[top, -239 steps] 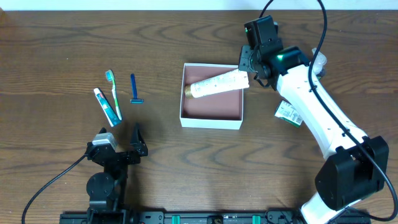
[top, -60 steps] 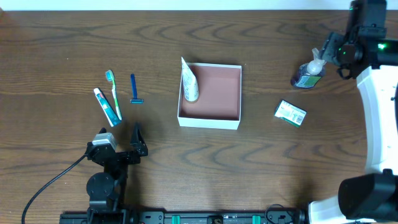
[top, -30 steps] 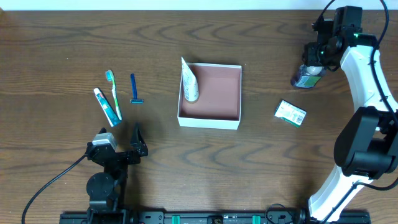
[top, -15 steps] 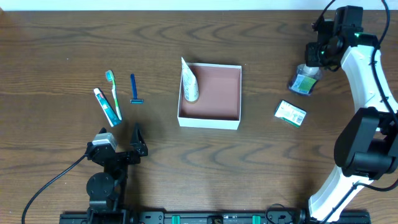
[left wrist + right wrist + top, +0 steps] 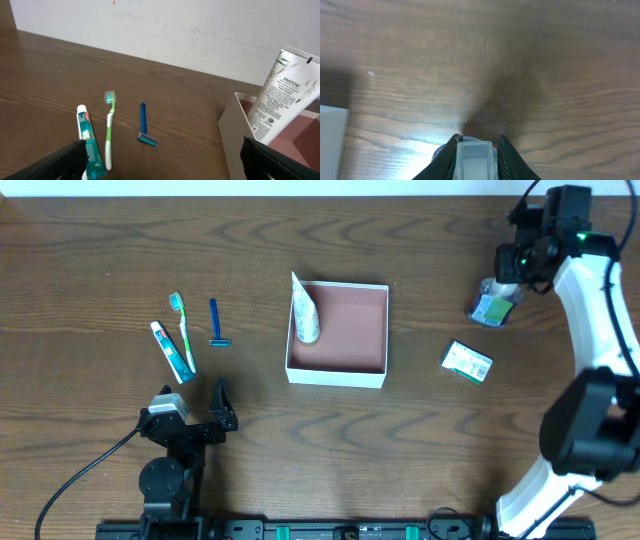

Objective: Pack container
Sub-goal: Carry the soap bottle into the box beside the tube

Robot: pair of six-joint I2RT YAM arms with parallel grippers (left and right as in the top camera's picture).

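Note:
The container [image 5: 338, 332] is a square shallow box with white walls and a pink-brown inside, at the table's middle. A white Pantene tube [image 5: 303, 308] leans on its left wall, also in the left wrist view [image 5: 280, 95]. My right gripper [image 5: 508, 272] at the far right is shut on the white pump top [image 5: 476, 160] of a clear bottle [image 5: 490, 305] with blue-green liquid, held tilted. My left gripper [image 5: 190, 408] is open and empty near the front left. A toothpaste tube [image 5: 172, 350], green toothbrush [image 5: 183, 328] and blue razor [image 5: 215, 323] lie left of the container.
A small green-and-white packet [image 5: 467, 361] lies to the right of the container, in front of the bottle. The container's near left wall shows in the left wrist view [image 5: 235, 135]. A white wall runs along the table's far edge.
My right gripper came down on the bottle's pump top, closed on it and tilted the bottle. The bottle has since shifted slightly back. The left arm has not moved.

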